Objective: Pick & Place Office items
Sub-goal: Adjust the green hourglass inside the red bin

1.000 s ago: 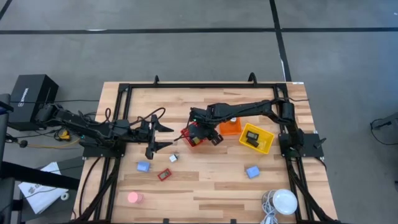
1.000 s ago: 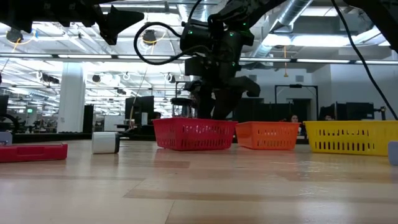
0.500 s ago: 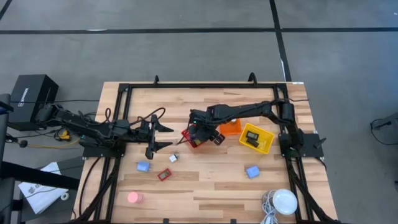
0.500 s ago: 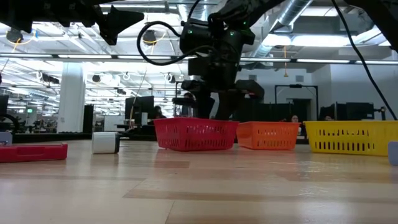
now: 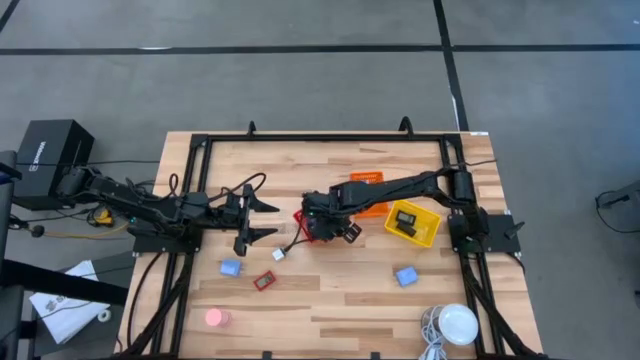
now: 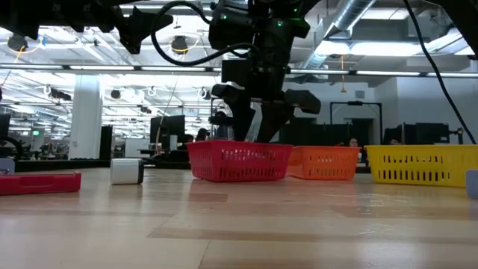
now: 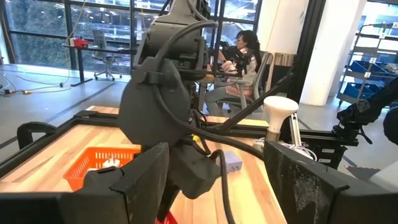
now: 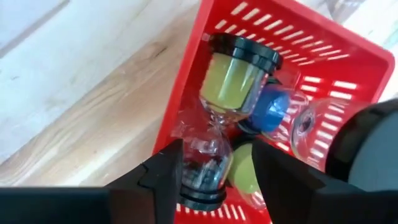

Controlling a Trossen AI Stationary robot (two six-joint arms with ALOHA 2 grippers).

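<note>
Directly over the red basket (image 8: 348, 68), the right gripper (image 8: 214, 163) stands with fingers apart — the hourglass (image 8: 221, 115) lies lengthwise between them; the left gripper (image 5: 262, 221) waits well apart, fingers spread.

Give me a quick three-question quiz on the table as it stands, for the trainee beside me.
1. True or false: the right gripper hovers over the red basket.
2. What lies in the yellow basket? A scissors, B a black rectangle, C a mug.
3. How many blue blocks lie on the table outside the baskets?
Key: 1 true; 2 B; 3 two.
</note>
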